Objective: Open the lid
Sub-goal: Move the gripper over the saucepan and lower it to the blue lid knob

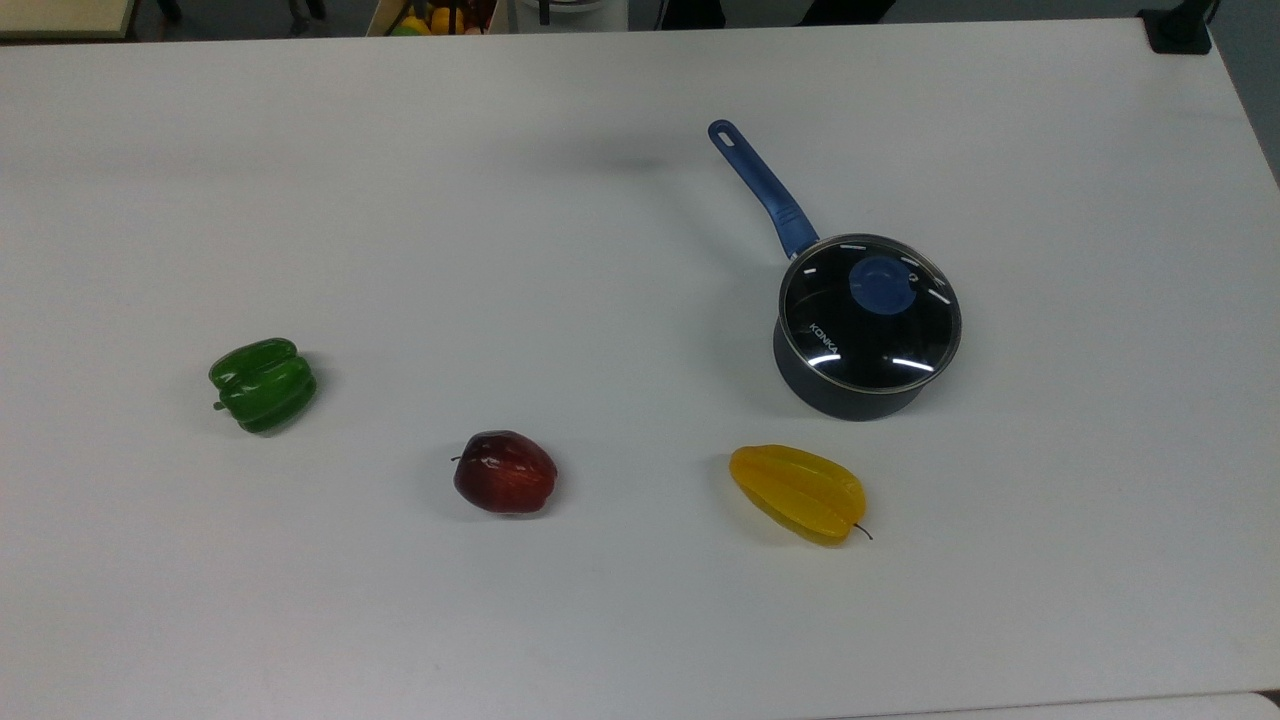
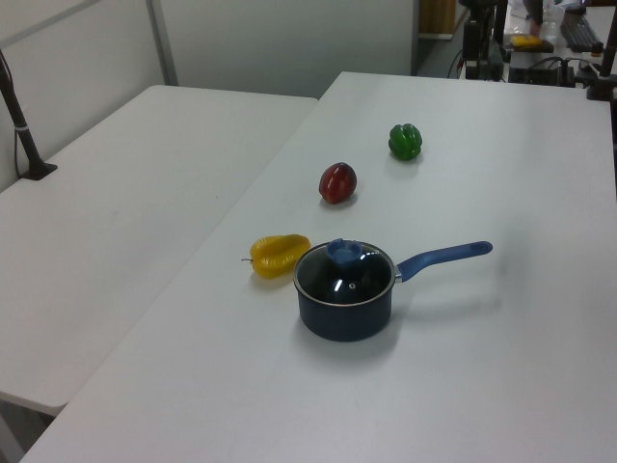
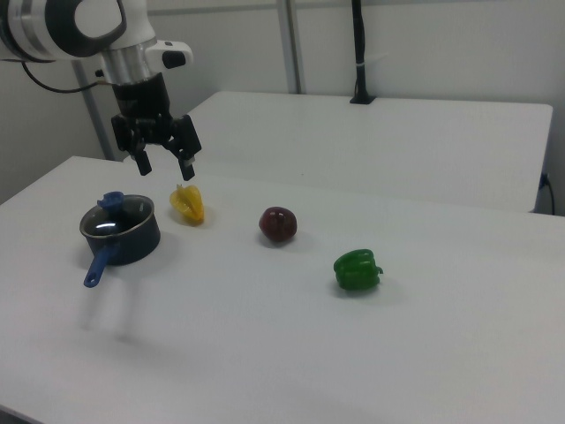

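Approach step, nothing lifted yet. Lid (image 1: 868, 312) resting on the saucepan (image 1: 850, 395), near the yellow fruit (image 1: 798, 492). Gripper (image 3: 164, 166) high above the table (image 1: 560, 620), fingers spread apart and empty. Next: lower over the blue knob (image 1: 881, 283) and close on it.

The arm hangs raised with its gripper (image 3: 164, 165) pointing down, fingers (image 3: 141, 162) spread apart.
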`<control>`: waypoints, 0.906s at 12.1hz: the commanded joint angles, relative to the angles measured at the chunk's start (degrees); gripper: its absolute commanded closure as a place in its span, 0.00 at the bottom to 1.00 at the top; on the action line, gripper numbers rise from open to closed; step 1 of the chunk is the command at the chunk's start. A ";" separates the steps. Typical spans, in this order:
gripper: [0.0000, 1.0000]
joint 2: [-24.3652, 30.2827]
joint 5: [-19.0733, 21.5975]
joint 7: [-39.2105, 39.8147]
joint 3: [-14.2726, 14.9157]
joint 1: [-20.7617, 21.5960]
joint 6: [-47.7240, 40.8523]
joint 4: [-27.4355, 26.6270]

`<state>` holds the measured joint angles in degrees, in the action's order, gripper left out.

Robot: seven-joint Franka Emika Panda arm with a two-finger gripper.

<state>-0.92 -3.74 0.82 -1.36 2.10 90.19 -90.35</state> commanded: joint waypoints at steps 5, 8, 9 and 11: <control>0.00 0.66 -0.74 -1.08 0.48 0.36 0.42 -0.88; 0.00 -1.27 0.66 -1.35 0.22 3.50 2.18 0.70; 0.00 -2.15 0.84 -2.39 0.30 6.30 3.31 1.14; 0.00 -5.91 0.40 -9.83 0.30 11.93 7.26 2.72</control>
<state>-2.59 -3.18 -1.72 -1.51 7.77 93.99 -89.93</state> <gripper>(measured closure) 0.000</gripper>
